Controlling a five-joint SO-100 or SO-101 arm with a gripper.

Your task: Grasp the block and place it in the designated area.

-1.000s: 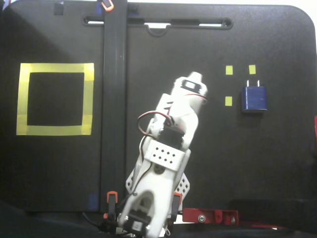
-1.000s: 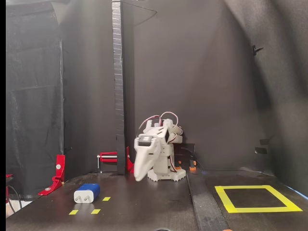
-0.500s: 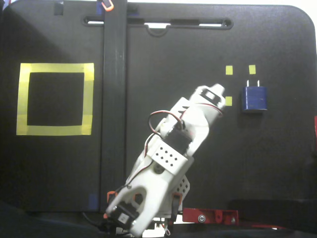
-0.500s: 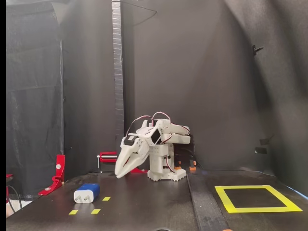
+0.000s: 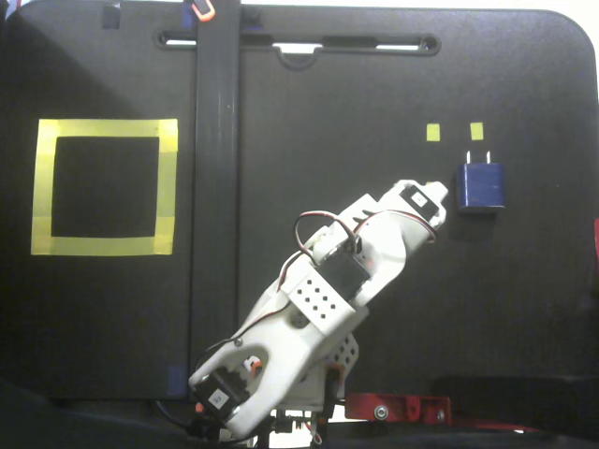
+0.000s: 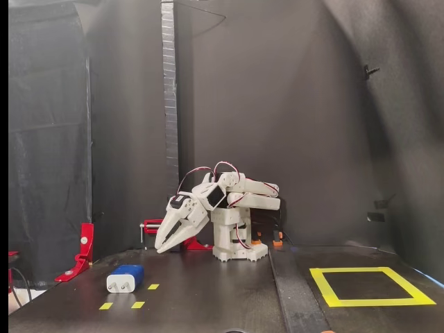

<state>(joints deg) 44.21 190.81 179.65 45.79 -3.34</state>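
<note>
White gripper up in the air, fingers a little apart and holding nothing, blue block flat on the black table near it, yellow square area far off

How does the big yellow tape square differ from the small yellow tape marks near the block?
The tape square is a large hollow outline with black inside; the small marks are tiny solid patches. The square lies empty, far from the block, while the marks sit beside it. Both are yellow tape, flat on the black table.
</note>
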